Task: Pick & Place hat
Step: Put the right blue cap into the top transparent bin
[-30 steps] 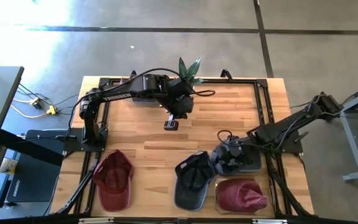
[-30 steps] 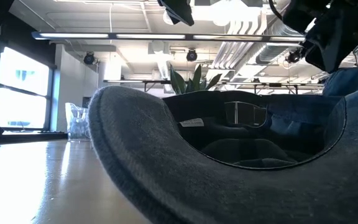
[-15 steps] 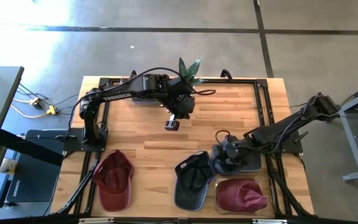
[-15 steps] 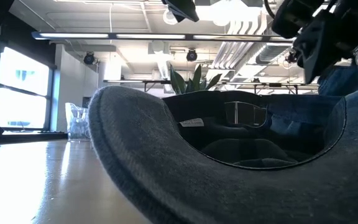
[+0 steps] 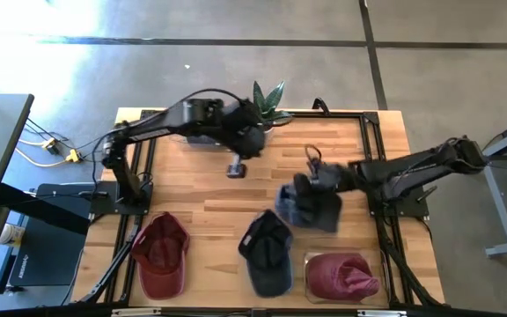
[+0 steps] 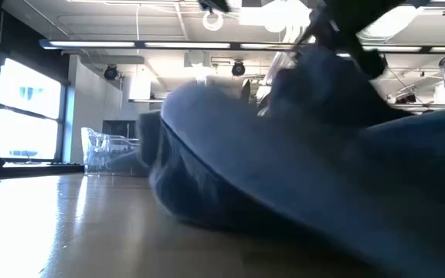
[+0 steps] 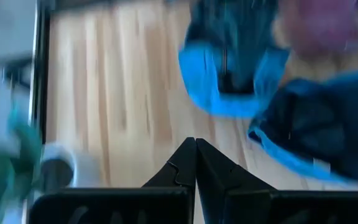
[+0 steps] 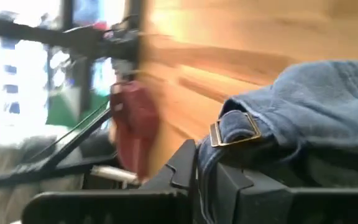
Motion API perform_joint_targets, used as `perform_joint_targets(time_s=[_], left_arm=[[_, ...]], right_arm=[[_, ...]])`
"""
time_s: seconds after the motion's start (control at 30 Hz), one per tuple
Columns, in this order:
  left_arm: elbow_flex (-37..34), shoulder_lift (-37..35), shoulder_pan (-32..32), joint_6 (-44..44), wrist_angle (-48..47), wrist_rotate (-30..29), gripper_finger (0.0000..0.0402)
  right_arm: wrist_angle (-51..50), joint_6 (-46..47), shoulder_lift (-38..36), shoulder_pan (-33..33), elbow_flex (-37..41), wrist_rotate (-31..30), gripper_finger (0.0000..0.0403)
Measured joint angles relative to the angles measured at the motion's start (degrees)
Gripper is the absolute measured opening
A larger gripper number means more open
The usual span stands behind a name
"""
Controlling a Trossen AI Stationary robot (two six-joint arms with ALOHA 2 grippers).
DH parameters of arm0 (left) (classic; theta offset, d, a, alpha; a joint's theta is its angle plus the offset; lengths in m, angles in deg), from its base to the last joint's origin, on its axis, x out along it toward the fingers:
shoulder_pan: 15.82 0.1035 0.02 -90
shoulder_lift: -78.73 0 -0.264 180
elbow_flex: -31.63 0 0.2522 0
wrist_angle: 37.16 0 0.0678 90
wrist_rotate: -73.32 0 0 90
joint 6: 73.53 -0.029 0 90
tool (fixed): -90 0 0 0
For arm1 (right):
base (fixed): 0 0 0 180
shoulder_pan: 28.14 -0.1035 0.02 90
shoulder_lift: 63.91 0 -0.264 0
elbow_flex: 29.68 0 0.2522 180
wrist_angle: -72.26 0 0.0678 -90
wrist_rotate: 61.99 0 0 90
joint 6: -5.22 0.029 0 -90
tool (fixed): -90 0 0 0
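Note:
My right gripper (image 5: 319, 180) is shut on a blue-grey denim hat (image 5: 311, 207) over the table's right middle. The right wrist view shows the hat's back strap with a brass buckle (image 8: 235, 130) right at my fingers. A dark blue cap (image 5: 267, 251) lies on the table near the front edge, and it fills the low view (image 6: 284, 193). A red cap (image 5: 161, 255) lies at the near left. My left gripper (image 5: 234, 169) hangs shut and empty over the far middle of the table; its closed fingertips (image 7: 196, 149) point down at bare wood. My right gripper pinches the denim hat's back strap (image 8: 215, 155) between its two fingers, just beside the brass buckle. The fingers come from the table's right side, slanting down. The hat hangs below and in front of them, bunched and slack.
A maroon hat (image 5: 341, 275) lies at the near right corner. A potted plant (image 5: 267, 97) stands at the far edge behind my left arm. Black frame rails (image 5: 368, 132) run along the table's sides. Bare wood (image 5: 201, 198) lies between the caps and the left arm.
My right gripper has taken hold of the denim hat, risen and swung toward the table's middle and far edge, rolling as it went; the hat has come up off its place at the right. The dark blue cap beside it has shifted left. My left gripper has risen a little.

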Motion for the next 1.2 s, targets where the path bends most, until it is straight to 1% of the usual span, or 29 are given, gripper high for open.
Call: perform_joint_targets(time_s=[0.03,0.13,0.2,0.27,0.33,0.47,0.6,0.67,0.73,0.83,0.9,1.0,1.1,1.2], left_arm=[[-0.2,-1.1,0.0,0.6,-1.8,-0.8,0.0001],[0.2,-3.0,0.0,2.4,-0.3,-3.7,0.0001],[-0.3,-5.2,0.0,5.0,-4.6,-4.9,0.0001],[0.3,-6.3,0.0,6.9,-2.1,-6.7,0.0001],[0.0,-8.2,0.0,9.2,-4.4,-7.8,0.0001],[0.1,-9.5,0.0,13.6,-4.0,-11.4,0.0001],[-0.1,-10.5,0.0,18.2,-4.3,-14.4,0.0001],[0.0,-10.5,0.0,19.8,-4.4,-15.4,0.0001],[0.0,-10.4,0.0,21.6,-4.4,-15.5,0.0001],[0.0,-10.1,0.0,23.2,-4.3,-15.5,0.0001],[0.0,-9.7,0.0,23.4,-4.2,-15.5,0.0001],[-0.1,-9.6,0.0,23.2,-4.5,-15.5,0.0001],[0.0,-9.7,0.0,23.1,-4.5,-15.5,0.0001],[0.0,-9.7,0.0,22.3,-4.7,-15.5,0.0001]], right_arm=[[0.2,-3.3,0.0,1.7,-1.3,2.3,0.0026],[0.4,-12.9,0.3,6.9,-4.4,9.3,0.0008],[0.5,-18.7,0.3,11.0,-5.9,15.1,0.0006],[0.3,-22.4,0.3,16.0,-6.9,21.0,0.0012],[-0.5,-25.6,0.4,21.4,-7.8,27.6,0.0013],[-6.3,-32.8,0.8,32.6,-9.8,40.9,0.0005],[-13.8,-40.8,1.2,42.3,-14.0,48.8,0.0007],[-18.2,-45.9,2.4,45.4,-17.6,50.9,0.0004],[-22.2,-50.7,4.4,47.0,-22.1,51.9,0.0004],[-29.4,-57.9,8.6,46.4,-28.6,51.8,0.0005],[-33.8,-62.6,11.9,44.3,-31.2,50.4,0.0003],[-38.4,-67.6,16.8,39.8,-32.1,47.4,0.0006],[-41.8,-71.1,20.8,34.4,-30.2,43.9,0.001],[-42.7,-71.6,24.1,28.9,-27.0,42.2,0.0009]])
